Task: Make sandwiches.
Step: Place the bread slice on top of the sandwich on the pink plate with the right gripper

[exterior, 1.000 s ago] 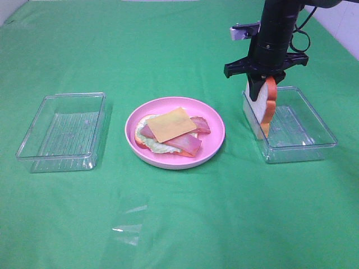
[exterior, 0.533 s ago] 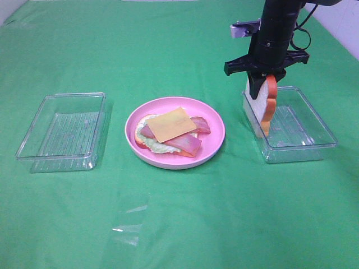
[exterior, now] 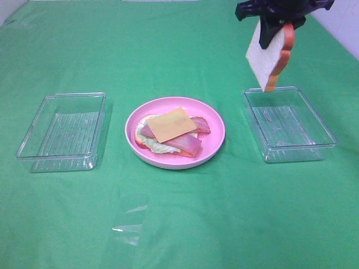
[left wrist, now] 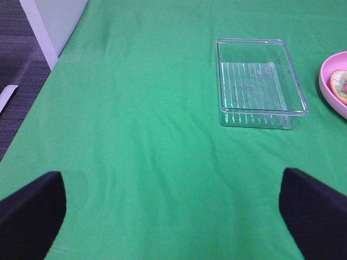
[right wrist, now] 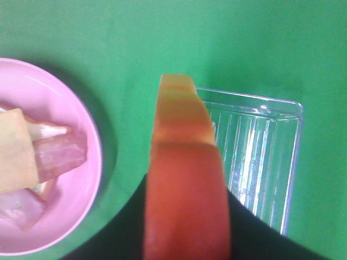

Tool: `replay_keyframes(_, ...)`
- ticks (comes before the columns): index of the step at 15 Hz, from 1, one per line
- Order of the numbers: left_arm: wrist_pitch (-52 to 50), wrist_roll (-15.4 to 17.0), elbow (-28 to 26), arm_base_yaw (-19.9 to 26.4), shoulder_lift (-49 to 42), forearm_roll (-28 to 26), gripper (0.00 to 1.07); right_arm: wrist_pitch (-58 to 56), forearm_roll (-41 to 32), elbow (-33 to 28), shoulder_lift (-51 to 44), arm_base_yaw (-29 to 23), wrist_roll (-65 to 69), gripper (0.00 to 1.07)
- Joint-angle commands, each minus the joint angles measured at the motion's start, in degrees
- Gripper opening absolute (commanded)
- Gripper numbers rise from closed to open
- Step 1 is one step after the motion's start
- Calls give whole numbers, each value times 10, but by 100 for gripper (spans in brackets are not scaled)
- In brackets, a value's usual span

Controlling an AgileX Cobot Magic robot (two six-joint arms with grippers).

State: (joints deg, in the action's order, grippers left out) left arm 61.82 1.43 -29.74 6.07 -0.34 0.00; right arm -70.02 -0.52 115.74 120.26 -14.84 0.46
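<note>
My right gripper (exterior: 275, 19) is shut on a white bread slice with orange-brown crust (exterior: 268, 51), which hangs on edge high above the back of the right clear tray (exterior: 291, 143). In the right wrist view the slice's crust (right wrist: 184, 179) fills the middle. On the pink plate (exterior: 216, 123) lies a stack: yellow cheese square (exterior: 171, 124) on pink-red bacon strips (exterior: 188, 144), pale green lettuce (exterior: 159, 148) and a bottom bread slice (exterior: 138, 140). My left gripper (left wrist: 173, 214) is open and empty over bare cloth, out of the exterior view.
An empty clear tray (exterior: 64, 131) stands left of the plate; it also shows in the left wrist view (left wrist: 260, 81). The table is covered in green cloth (exterior: 179, 224). The table's left edge (left wrist: 51, 59) shows in the left wrist view.
My right gripper has lifted the bread slice up out of the right tray; it now hangs well above the tray. The plate and stack have not moved.
</note>
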Motion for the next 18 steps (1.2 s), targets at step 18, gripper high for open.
replay_keyframes(18,-3,-1,1,2,-8,0,100,-13,-263,3,17,-92,-35,0)
